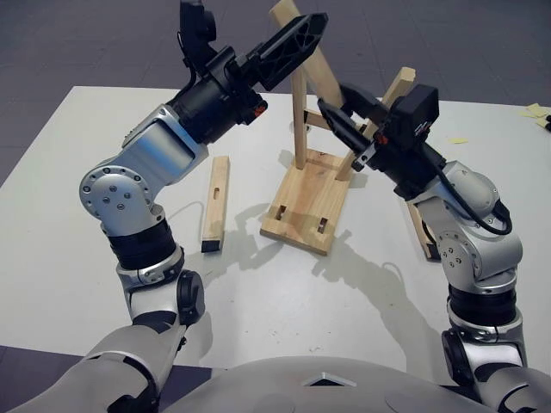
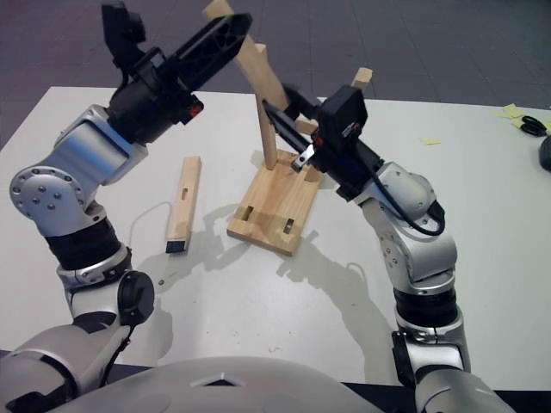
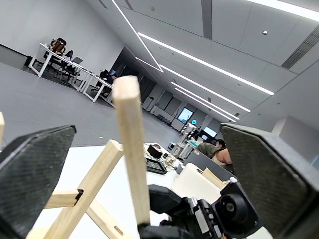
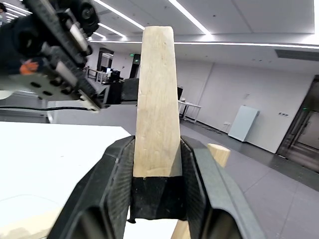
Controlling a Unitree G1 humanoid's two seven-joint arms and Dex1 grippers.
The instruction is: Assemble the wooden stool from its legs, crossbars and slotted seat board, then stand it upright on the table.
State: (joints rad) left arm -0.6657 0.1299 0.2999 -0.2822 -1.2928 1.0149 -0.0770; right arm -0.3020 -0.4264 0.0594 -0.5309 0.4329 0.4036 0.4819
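The slotted seat board (image 1: pixel 303 205) lies on the white table (image 1: pixel 103 129). Legs joined by a crossbar (image 1: pixel 315 124) rise from it. My right gripper (image 1: pixel 334 110) is shut on a slanted leg (image 4: pixel 156 99) at its black lower end. The top of that leg (image 3: pixel 130 144) stands between the wide-apart fingers of my left gripper (image 1: pixel 303 34), which is open and touches nothing. Another leg (image 1: pixel 394 93) leans behind my right wrist. One loose leg (image 1: pixel 215 203) lies flat to the left of the board.
A further wooden piece (image 1: pixel 421 232) lies on the table behind my right forearm. Yellow notes (image 1: pixel 534 110) and a dark object (image 2: pixel 534 125) sit at the far right corner. Bare tabletop stretches in front of the board and along the left side.
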